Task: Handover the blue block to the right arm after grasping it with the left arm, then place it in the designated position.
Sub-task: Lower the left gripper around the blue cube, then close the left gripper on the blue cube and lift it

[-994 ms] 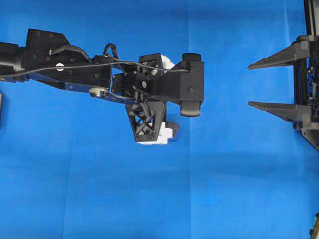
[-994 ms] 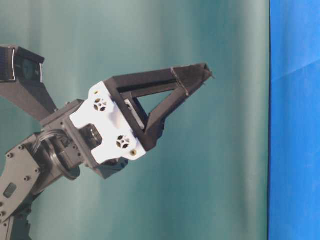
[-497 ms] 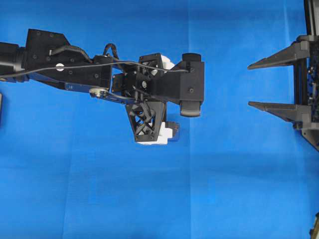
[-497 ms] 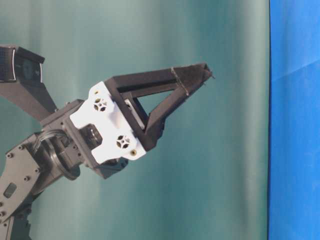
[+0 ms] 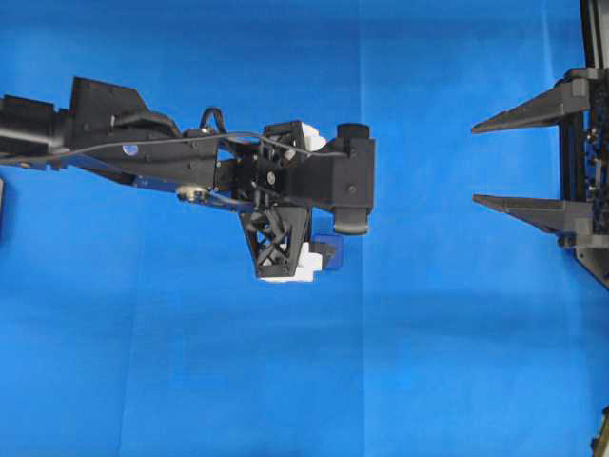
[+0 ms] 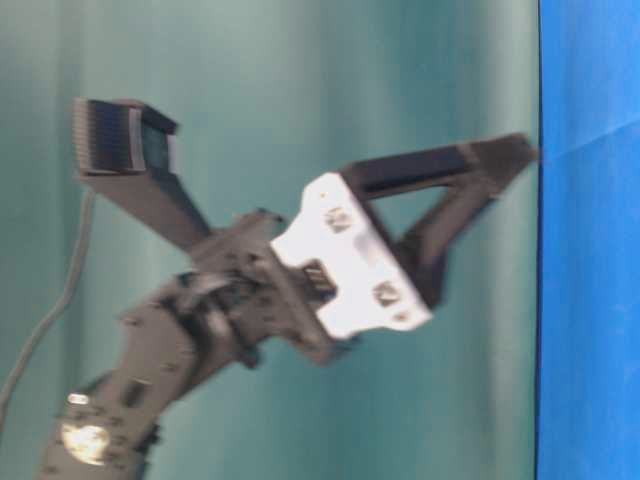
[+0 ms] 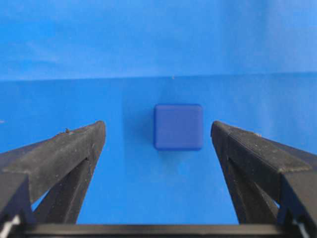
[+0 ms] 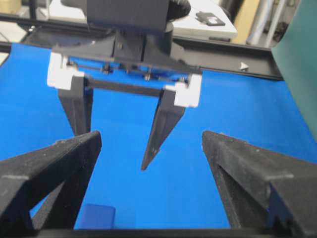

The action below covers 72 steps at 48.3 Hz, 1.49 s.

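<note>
The blue block point(image 7: 178, 127), a small dark-blue cube, lies flat on the bright blue cloth point(image 5: 190, 362). In the left wrist view it sits just ahead of the left gripper point(image 7: 157, 125), between the two wide-apart black fingers, much nearer the right one and touching neither. That gripper is open and points down at the cloth under the left arm point(image 5: 143, 152). In the overhead view the arm's own body hides most of the block. The right gripper point(image 5: 478, 162) hangs open at the right edge, well clear. Its own view shows the block point(image 8: 97, 216) low left and the left gripper's fingers point(image 8: 156, 144) above the cloth.
Blue cloth covers the whole table. In the table-level view a green backdrop point(image 6: 250, 100) stands behind the arm. A black rail point(image 8: 233, 62) and a white desk lie beyond the table's far side. Dark items poke in at the overhead's left edge point(image 5: 2, 205) and lower right corner point(image 5: 603, 433).
The left arm has dropped toward the cloth, its open gripper closer to the block; it shows blurred in the table-level view. The right arm and the block have not moved.
</note>
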Motion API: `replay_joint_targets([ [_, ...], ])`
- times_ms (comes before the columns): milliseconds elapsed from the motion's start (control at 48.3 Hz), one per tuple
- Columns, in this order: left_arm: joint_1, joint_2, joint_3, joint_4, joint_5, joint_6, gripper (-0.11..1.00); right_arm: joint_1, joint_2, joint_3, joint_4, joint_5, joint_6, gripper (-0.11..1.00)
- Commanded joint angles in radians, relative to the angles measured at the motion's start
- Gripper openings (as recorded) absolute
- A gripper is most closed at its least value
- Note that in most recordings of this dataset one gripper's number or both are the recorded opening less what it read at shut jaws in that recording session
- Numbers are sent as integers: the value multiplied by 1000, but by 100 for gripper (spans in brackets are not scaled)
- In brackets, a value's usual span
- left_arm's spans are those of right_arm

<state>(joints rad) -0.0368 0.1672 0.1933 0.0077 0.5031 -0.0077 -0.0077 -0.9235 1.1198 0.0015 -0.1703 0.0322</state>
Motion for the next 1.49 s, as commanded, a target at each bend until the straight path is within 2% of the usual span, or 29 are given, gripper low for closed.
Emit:
replay_joint_targets([
  [0, -8, -9, 11, 2, -58, -5, 92, -2, 8, -28, 3, -6, 2, 95],
  [124, -11, 18, 38, 2, -124, -31, 92, -2, 12, -28, 3, -5, 2, 95],
  [518, -18, 150, 78, 2, -256, -35, 92, -2, 23, -25, 3, -5, 2, 95],
  [745, -23, 218, 81, 2, -276, -37, 92, -2, 29, -23, 2, -6, 2, 95],
  [1284, -26, 224, 86, 2, -302, -37, 91, -2, 31, -23, 2, -5, 2, 95],
  [1367, -31, 225, 83, 2, -304, -37, 86, -2, 31, -23, 2, -5, 2, 95],
  [1470, -38, 224, 83, 2, -302, -37, 64, -2, 32, -23, 2, -5, 2, 95],
])
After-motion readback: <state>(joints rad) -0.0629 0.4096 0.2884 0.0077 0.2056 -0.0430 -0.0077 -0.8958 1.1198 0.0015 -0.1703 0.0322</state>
